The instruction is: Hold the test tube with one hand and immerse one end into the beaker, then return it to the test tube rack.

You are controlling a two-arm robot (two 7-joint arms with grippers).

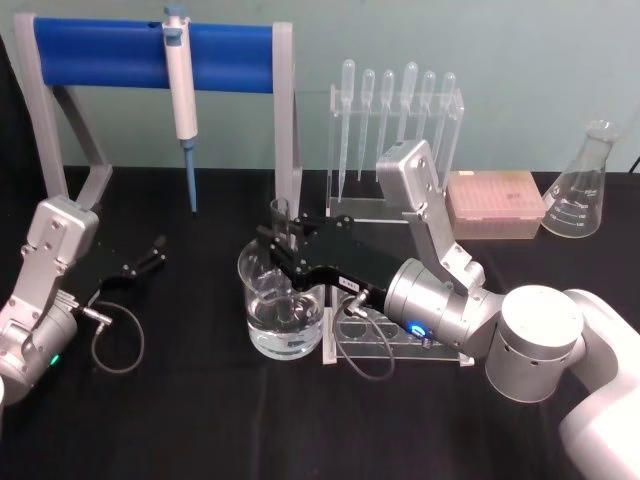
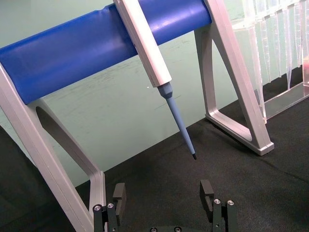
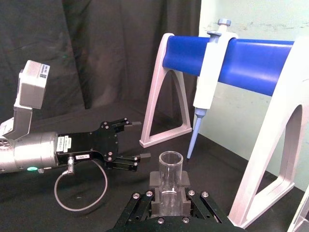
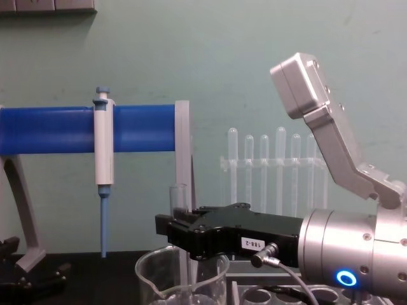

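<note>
Pale green wall [image 4: 267,38] behind, black cloth-covered table [image 1: 200,420], dark curtain [image 3: 106,48] at one side, even indoor light

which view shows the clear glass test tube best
Right wrist view: the clear glass test tube stands upright, open rim up, held in the right end effector. Head and chest views show it partly hidden, at the wide glass beaker.

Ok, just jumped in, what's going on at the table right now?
The right gripper is shut on the test tube and holds it upright over the beaker, with the tube's lower end down inside the beaker. I cannot tell whether the tip reaches the liquid. The rack stands right beside the beaker, on the robot's right. The left gripper is parked open, low at the left.
</note>
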